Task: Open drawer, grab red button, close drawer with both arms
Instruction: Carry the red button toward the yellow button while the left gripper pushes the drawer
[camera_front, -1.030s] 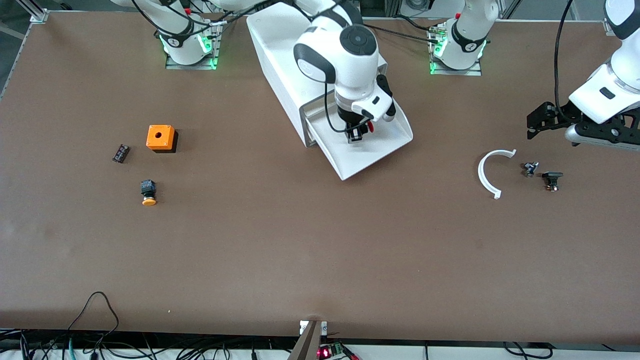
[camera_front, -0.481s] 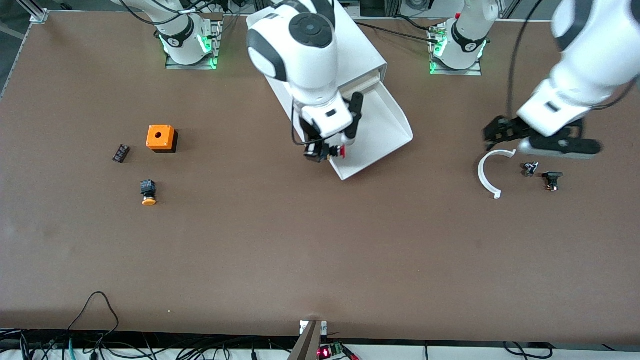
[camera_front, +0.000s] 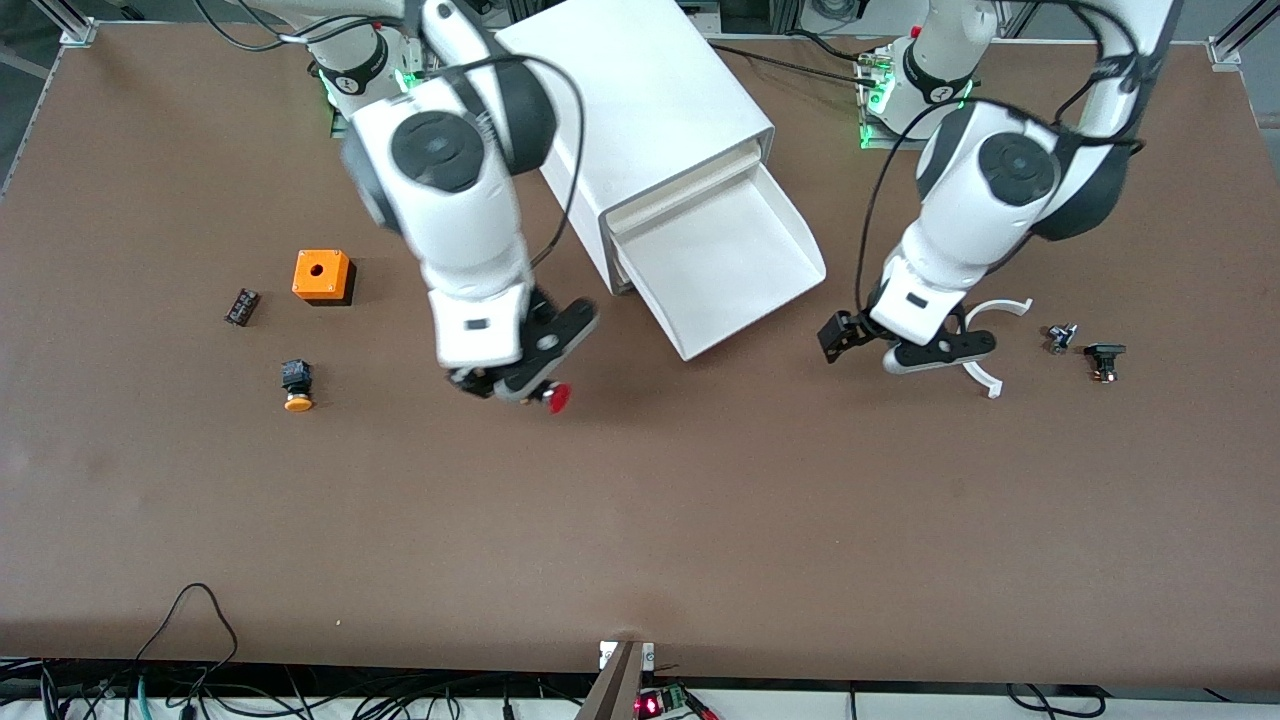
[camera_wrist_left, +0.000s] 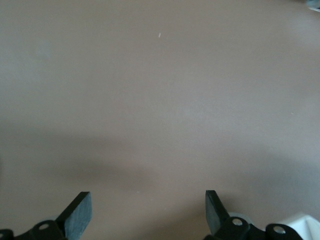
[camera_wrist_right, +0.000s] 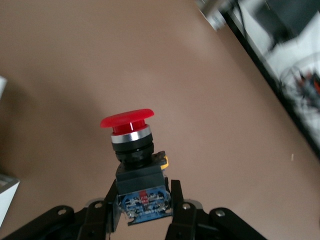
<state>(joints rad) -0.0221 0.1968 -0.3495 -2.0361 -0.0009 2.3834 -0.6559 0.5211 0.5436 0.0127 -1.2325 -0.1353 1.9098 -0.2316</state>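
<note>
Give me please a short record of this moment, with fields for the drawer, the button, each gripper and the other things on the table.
drawer: the drawer stands pulled out of the white cabinet; nothing shows in it
button: the red-capped button is held above the brown table
right gripper: the right gripper, jaws shut on the button's body, over bare table between drawer and yellow-capped button
left gripper: the left gripper, jaws open, holding nothing, beside the drawer's front lip
other things: orange box, white curved piece

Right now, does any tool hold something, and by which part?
The right tool holds the red button by its black-blue square body, cap outward, over bare table. The left tool is open and holds nothing.
</note>
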